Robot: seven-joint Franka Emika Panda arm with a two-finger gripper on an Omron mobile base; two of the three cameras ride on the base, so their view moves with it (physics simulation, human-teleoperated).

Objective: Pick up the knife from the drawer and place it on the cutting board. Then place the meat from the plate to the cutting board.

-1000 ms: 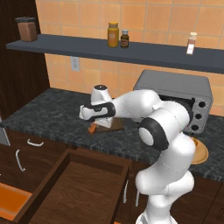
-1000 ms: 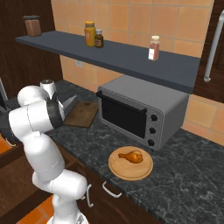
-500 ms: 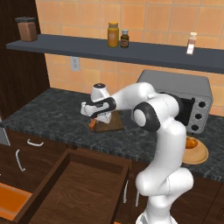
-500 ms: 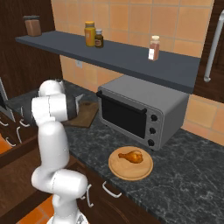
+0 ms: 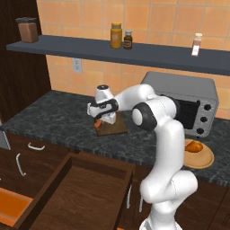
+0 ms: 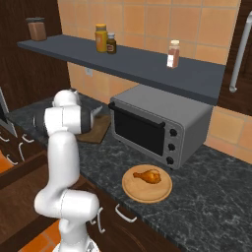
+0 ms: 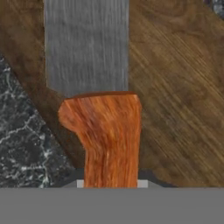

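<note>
My gripper (image 5: 99,122) clamps the knife (image 7: 94,100) by its handle, blade over the cutting board (image 7: 175,92); my arm has stretched further since.

A cutting board (image 5: 113,128), a toaster oven (image 6: 156,126) and a plate (image 6: 163,189) are carried by the dark speckled table (image 5: 54,119); jars (image 5: 116,35) are lined along the shelf (image 5: 148,55)

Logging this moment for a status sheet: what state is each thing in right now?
Drawer: pulled open, no knife inside.
Knife: over the cutting board, at the tool.
Meat: lying on the plate, untouched.
Toaster oven: door closed.
Tool: gripping the knife by the handle.
</note>
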